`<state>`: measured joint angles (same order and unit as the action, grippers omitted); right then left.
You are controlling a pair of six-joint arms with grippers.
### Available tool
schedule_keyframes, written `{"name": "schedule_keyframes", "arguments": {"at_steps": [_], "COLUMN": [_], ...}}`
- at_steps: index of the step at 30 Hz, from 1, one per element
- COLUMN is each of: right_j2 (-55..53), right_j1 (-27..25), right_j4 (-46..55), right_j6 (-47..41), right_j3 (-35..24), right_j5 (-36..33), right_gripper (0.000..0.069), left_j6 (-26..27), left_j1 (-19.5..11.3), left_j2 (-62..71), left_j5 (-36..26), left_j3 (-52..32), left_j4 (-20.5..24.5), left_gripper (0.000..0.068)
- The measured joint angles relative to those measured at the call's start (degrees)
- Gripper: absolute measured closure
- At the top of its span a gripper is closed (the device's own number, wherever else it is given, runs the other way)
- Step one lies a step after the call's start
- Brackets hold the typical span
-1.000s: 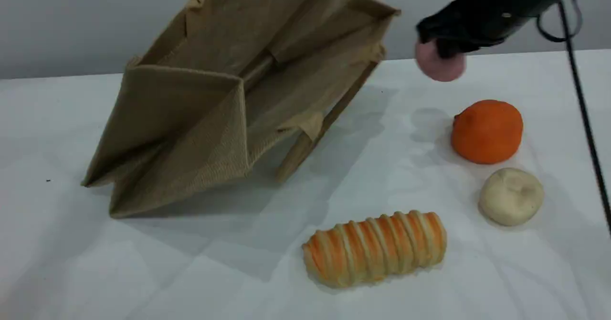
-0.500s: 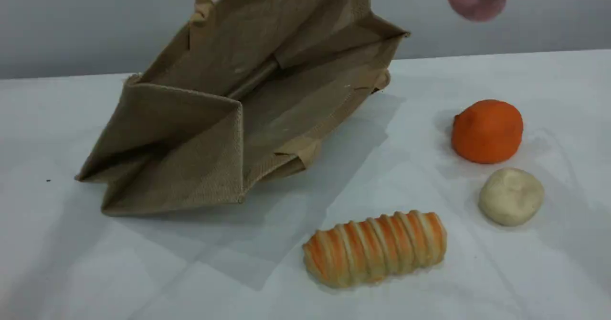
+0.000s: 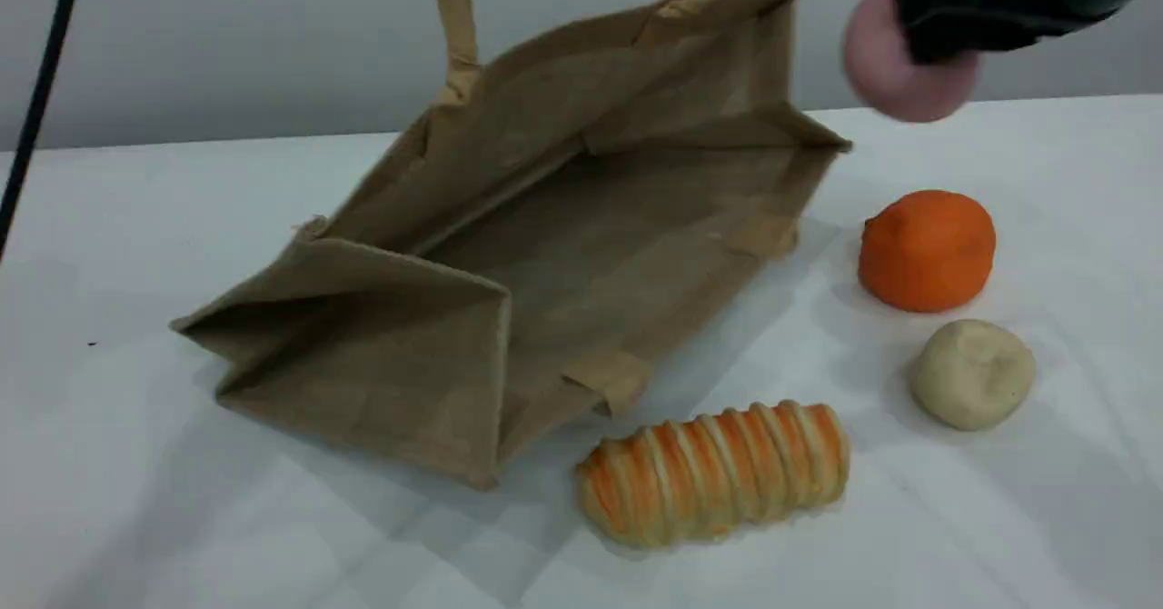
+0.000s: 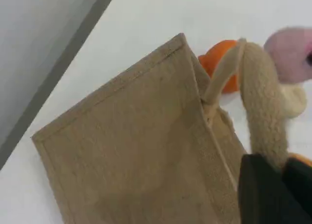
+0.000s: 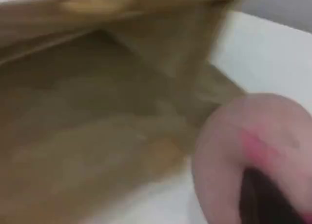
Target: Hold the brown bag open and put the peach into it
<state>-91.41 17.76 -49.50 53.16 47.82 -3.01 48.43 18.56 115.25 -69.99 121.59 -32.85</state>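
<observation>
The brown bag (image 3: 581,254) lies tilted on the white table, its mouth gaping toward the right. Its two beige handles (image 3: 452,18) run up out of the scene view. In the left wrist view one handle (image 4: 263,107) runs down into my left gripper (image 4: 273,190), which is shut on it; this gripper is above the scene view's top edge. My right gripper (image 3: 945,36) hangs in the air just right of the bag's upper rim, shut on the peach (image 3: 890,73). The right wrist view shows the peach (image 5: 248,151) close up, with the bag's inside (image 5: 97,112) beyond it.
An orange ball (image 3: 927,250) and a cream lumpy ball (image 3: 972,374) sit to the right of the bag. A striped orange bread roll (image 3: 713,473) lies against the bag's front corner. A black cable (image 3: 36,100) hangs at the far left.
The bag has been pulled right and its mouth opened wider, now reaching the bread roll. The peach rose with the right gripper, then came down a little beside the bag's rim.
</observation>
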Motion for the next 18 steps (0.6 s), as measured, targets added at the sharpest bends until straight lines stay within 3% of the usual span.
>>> {"name": "schedule_keyframes", "arguments": {"at_steps": [7, 18], "right_j2": [-0.85, -6.8], "right_j1": [8.45, 13.93], "right_j4": [0.0, -0.19], "right_j6": [0.06, -0.06], "right_j3": [0.0, 0.33], "right_j5": [1.44, 8.01], "right_gripper": [0.0671, 0.0669], "left_j6": [-0.01, -1.11], "left_j1": [0.05, 2.69], "left_j2": [0.0, -0.01], "left_j5": [0.0, 0.05], "left_j3": [0.0, 0.0], "left_j4": [-0.23, -0.66], "left_gripper": [0.0597, 0.0597]}}
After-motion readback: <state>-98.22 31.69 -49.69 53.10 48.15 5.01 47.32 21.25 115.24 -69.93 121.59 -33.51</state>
